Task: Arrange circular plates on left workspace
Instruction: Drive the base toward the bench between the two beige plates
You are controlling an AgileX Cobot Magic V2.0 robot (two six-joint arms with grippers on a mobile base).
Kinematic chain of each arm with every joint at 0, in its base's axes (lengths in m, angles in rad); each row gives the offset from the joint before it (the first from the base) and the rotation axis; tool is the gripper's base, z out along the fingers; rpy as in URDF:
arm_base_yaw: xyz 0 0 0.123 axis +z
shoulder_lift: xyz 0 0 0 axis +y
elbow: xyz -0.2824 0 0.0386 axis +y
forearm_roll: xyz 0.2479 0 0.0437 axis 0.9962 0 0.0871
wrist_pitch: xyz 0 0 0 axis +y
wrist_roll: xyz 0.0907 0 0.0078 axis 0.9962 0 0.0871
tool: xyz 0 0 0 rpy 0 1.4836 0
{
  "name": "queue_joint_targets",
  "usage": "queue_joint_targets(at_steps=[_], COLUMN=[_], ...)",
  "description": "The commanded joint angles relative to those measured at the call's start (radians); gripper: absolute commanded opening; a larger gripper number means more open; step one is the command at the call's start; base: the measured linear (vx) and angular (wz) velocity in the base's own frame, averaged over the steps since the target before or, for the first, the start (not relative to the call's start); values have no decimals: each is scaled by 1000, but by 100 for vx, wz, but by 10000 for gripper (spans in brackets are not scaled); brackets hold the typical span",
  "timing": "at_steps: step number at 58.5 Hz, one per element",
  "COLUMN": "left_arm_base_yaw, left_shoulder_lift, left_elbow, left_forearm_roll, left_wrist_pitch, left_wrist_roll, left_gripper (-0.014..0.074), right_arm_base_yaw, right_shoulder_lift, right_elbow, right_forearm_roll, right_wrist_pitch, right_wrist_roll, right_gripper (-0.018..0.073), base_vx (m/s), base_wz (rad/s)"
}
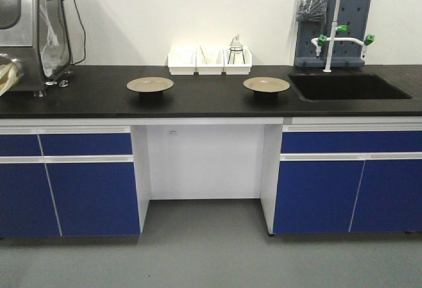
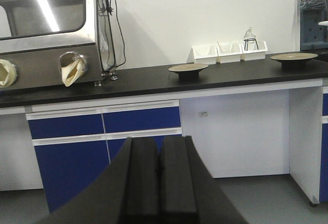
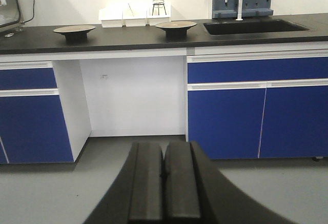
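Note:
Two round tan plates with dark undersides stand on the black benchtop [image 1: 79,100]. The left plate [image 1: 150,85] is near the middle of the bench; it also shows in the left wrist view [image 2: 188,68] and the right wrist view [image 3: 75,29]. The right plate [image 1: 266,85] stands just left of the sink; it also shows in the left wrist view [image 2: 293,57] and the right wrist view [image 3: 176,25]. My left gripper [image 2: 159,149] and right gripper [image 3: 163,152] are both shut and empty, held low in front of the cabinets, far from the plates.
Three white bins [image 1: 209,60] line the back wall, one holding a glass item. A sunken black sink [image 1: 346,86] with a white faucet [image 1: 335,18] is at the right. A steel glove box [image 2: 51,34] stands at the far left. Blue cabinets [image 1: 86,182] flank a knee gap.

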Motion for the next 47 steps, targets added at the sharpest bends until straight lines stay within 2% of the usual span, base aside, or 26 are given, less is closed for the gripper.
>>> queue_joint_targets(at_steps=[1, 47], left_arm_base_yaw=[-2, -2], left_shoulder_lift=[-14, -14], left_elbow=[12, 12], left_forearm_roll=[-9, -9], left_wrist_pitch=[-81, -81], left_wrist_roll=[-7, -7], left_gripper=[3, 3], right_arm_base_yaw=[1, 1], right_shoulder_lift=[-12, -12], right_elbow=[7, 7], right_forearm_roll=[-13, -13], right_wrist_pitch=[-76, -76], right_wrist_roll=[0, 0], right_gripper=[-1, -1], base_vx=[35, 44], base_wz=[-5, -6])
